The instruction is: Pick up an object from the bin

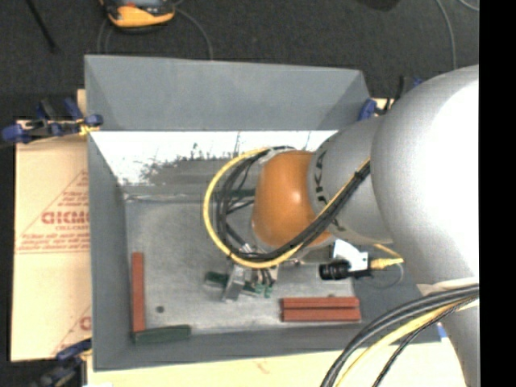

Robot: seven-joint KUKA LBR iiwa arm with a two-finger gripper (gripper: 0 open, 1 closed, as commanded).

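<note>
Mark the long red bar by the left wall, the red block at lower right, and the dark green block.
long red bar [138,293], camera view, middle of its length.
red block [319,309], camera view, centre of its top face.
dark green block [164,334], camera view, middle of its top.

Markings
Dark letters on arm [355,168] casing, 3 o'clock of orange cover [282,196]; partly hidden, not readable.

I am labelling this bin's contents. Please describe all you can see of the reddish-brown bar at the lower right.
The reddish-brown bar is a long, straight-edged block with a matte surface, perhaps painted wood. It lies flat on the bin floor, lengthwise along the view's lower wall, right of the gripper and apart from it. Nothing seems to touch it.
</note>
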